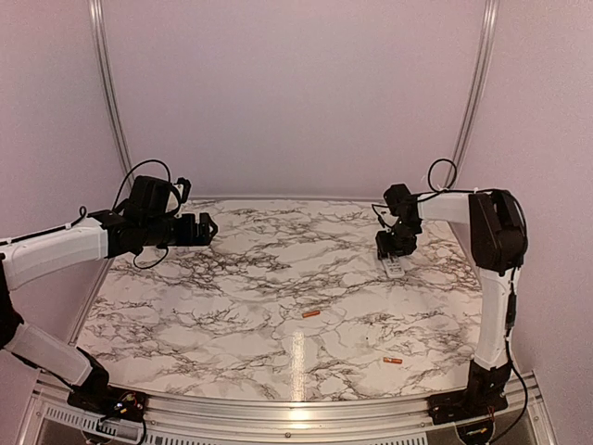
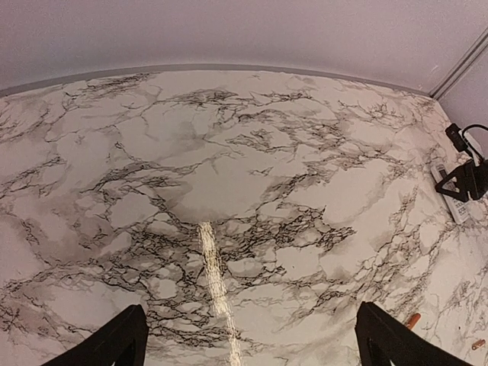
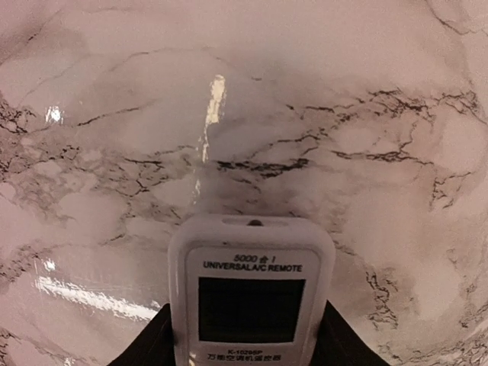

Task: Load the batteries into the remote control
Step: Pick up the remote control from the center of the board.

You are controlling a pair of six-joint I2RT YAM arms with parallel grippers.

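Observation:
The white remote control lies display side up between my right gripper's two black fingers, which press against both its long sides. In the top view the right gripper stands over the remote at the right back of the table. Two orange-red batteries lie loose on the marble: one near the middle, one at the front right. Both also show in the left wrist view. My left gripper is open and empty, held above the left side of the table.
The marble-patterned table is ringed by pale walls and a metal frame. The left wrist view shows the right gripper and the remote at its far right edge. The arm bases sit at the near edge.

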